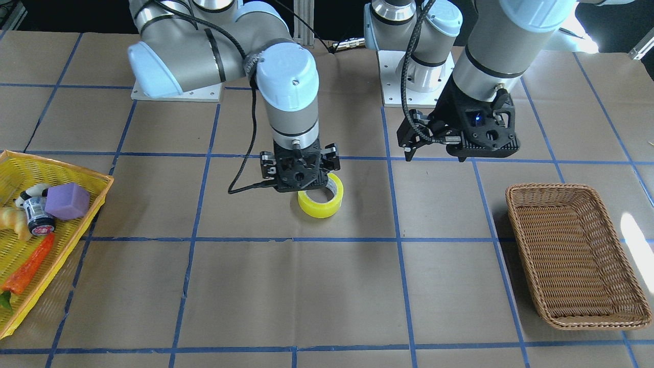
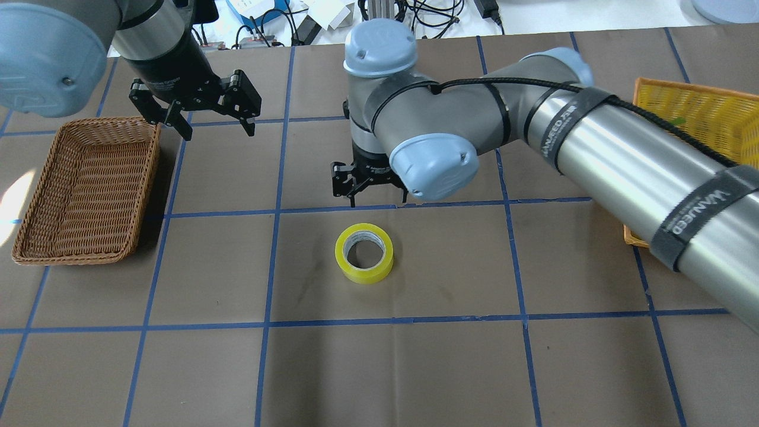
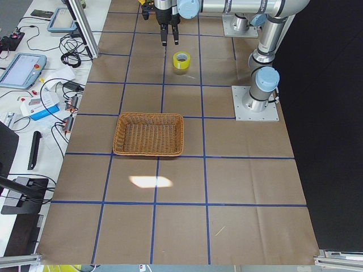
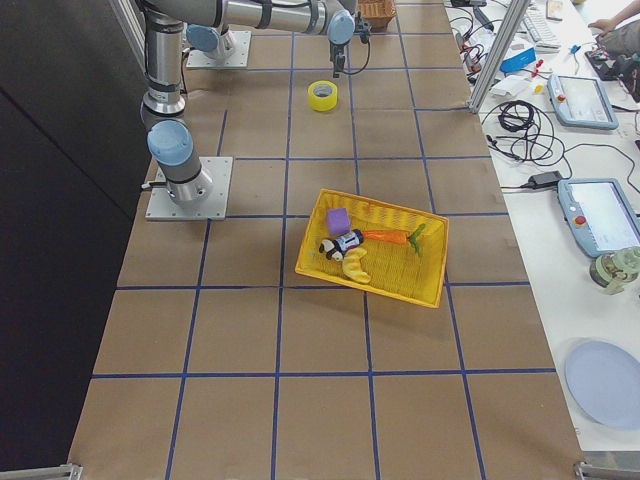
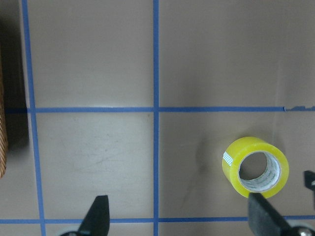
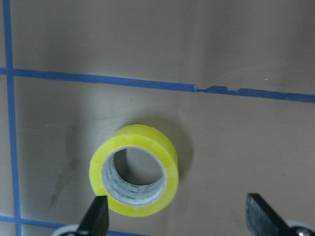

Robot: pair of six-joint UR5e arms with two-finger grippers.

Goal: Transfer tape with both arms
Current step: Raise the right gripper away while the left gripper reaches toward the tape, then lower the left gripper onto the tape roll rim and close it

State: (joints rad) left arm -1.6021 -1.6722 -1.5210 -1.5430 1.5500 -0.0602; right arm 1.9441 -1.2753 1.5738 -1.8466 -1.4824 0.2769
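The yellow tape roll [image 2: 364, 252] lies flat on the brown table near its middle, with its grey-white core facing up. My right gripper [image 2: 373, 193] is open and empty and hovers just behind the roll. In the right wrist view the tape [image 6: 134, 170] lies by one fingertip [image 6: 98, 216], not between the jaws. In the front view this gripper [image 1: 301, 186] hides part of the tape [image 1: 323, 202]. My left gripper [image 2: 218, 127] is open and empty, raised above the table to the left. In its wrist view the tape [image 5: 255, 166] is at the lower right.
A brown wicker basket [image 2: 89, 184] stands on the table under my left arm's side, also in the front view [image 1: 572, 245]. A yellow tray [image 1: 61, 166] on my right side holds a purple cube [image 1: 66, 201], an orange carrot [image 1: 30, 263] and other small items.
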